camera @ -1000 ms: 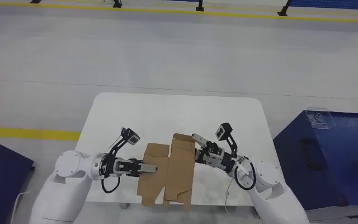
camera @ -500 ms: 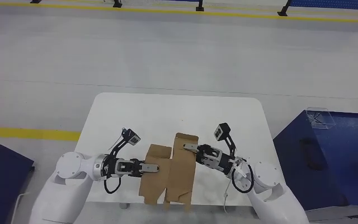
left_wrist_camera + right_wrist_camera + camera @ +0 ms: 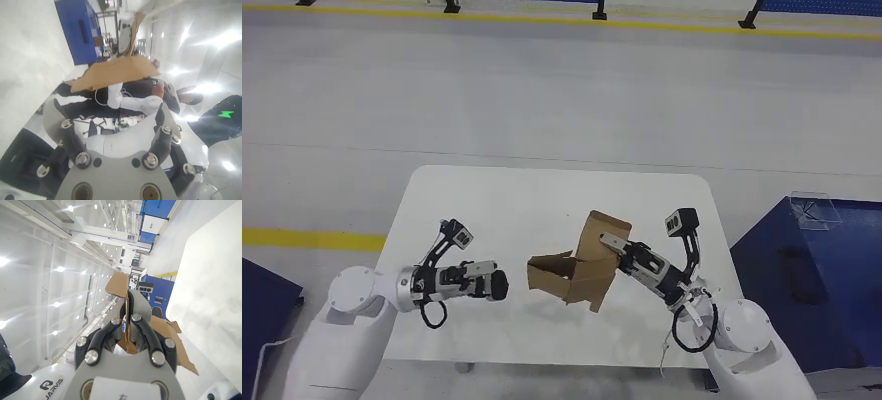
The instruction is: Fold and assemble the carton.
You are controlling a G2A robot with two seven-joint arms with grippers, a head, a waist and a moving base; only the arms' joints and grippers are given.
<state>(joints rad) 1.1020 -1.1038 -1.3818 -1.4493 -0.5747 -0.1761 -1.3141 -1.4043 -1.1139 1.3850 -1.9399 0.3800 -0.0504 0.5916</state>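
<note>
Carton point(image 3: 575, 272) has lifted, clamped in right gripper point(image 3: 610, 242).

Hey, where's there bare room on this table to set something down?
The far half of the table is bare, from its far edge down to the carton. A narrower bare strip runs along the near edge between the two arms. The middle is crowded: the right gripper clamps the carton, with the left gripper open beside it.

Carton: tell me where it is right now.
In the top view the carton is near the middle of the white table, gripped at one flap by the right end effector, with the open left end effector apart from it.
</note>
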